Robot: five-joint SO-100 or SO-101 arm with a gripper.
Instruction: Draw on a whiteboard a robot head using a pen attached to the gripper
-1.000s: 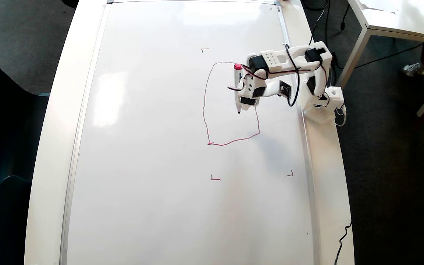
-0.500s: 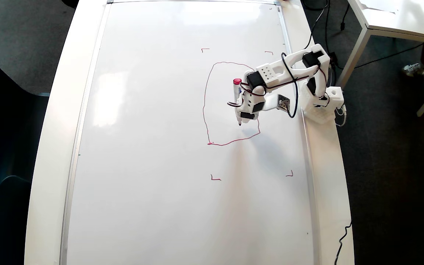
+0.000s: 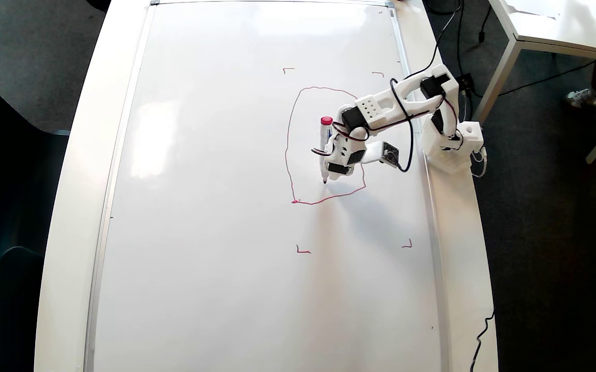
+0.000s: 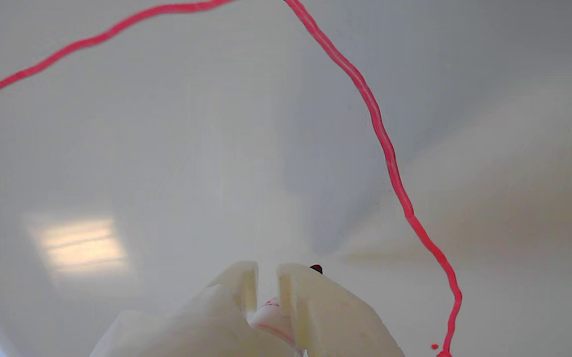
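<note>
The whiteboard (image 3: pixel 225 206) covered most of the tabletop (image 3: pixel 458 248). On its right half lay the robot head (image 3: pixel 288 144), only a red outline. Inside that outline, the hand (image 3: pixel 335 164) clasped the pen (image 3: pixel 324 150), tip down near the bottom line.

Bright, even daylight; both views sharp enough.
Overhead: soft glare on the whiteboard (image 3: pixel 153 139), edges bowed. Wrist: window reflection, blurred gripper (image 4: pixel 266 277), diffuse grey shadow.
</note>
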